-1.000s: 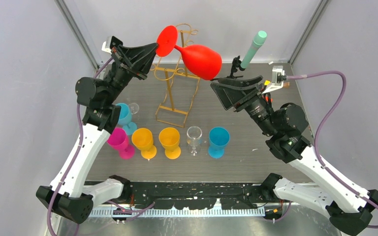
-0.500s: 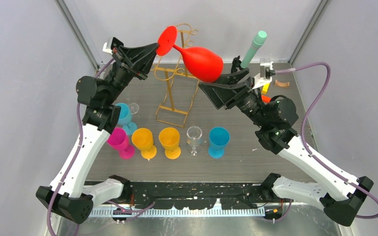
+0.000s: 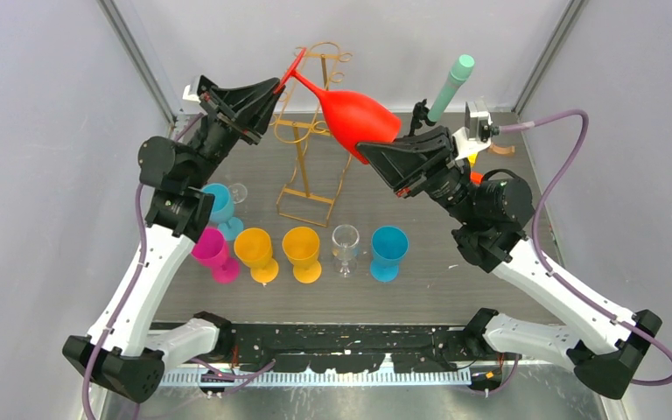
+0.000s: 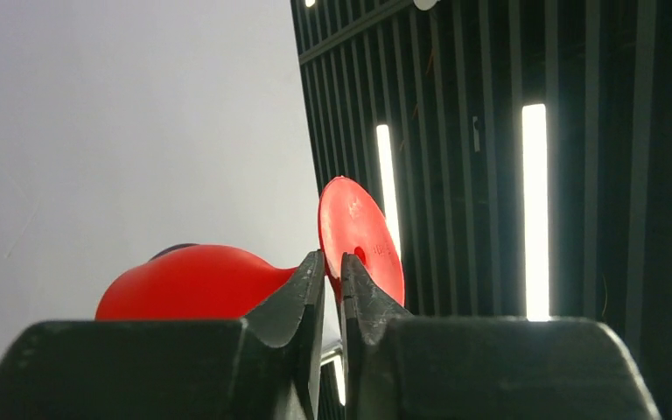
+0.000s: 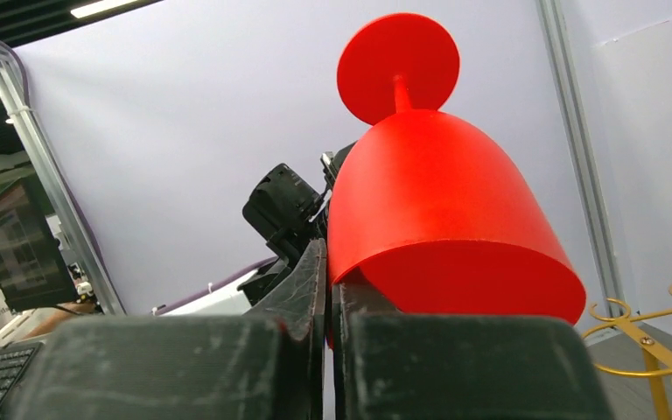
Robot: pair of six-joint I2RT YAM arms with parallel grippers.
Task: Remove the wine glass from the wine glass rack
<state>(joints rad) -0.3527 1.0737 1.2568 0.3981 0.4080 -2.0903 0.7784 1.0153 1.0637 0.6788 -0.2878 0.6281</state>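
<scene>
You have the red plastic wine glass (image 3: 354, 114) up in the air between both arms, tilted nearly onto its side, with the round foot high at the left and the bowl's mouth low at the right. The left gripper (image 3: 273, 87) is clenched on the edge of the foot. In its wrist view the two black fingers (image 4: 302, 293) almost meet, with the foot disc just past them and the bowl off to the left. The right gripper (image 3: 369, 150) is pinched tight on the rim of the bowl at its open end. The gold wire wine glass rack (image 3: 308, 175) stands upright on the dark table (image 3: 437, 262), below and behind the glass. Seen from overhead, the stem crosses the rack's top curls, and you cannot tell whether they touch. Near the front edge stands a row of a magenta cup (image 3: 213, 252), an orange cup (image 3: 256, 252), a yellow cup (image 3: 302, 250), a clear stemmed glass (image 3: 346, 245) and a blue cup (image 3: 388, 249). A pale green tube on a black tripod (image 3: 451, 83) stands at the back right.
</scene>
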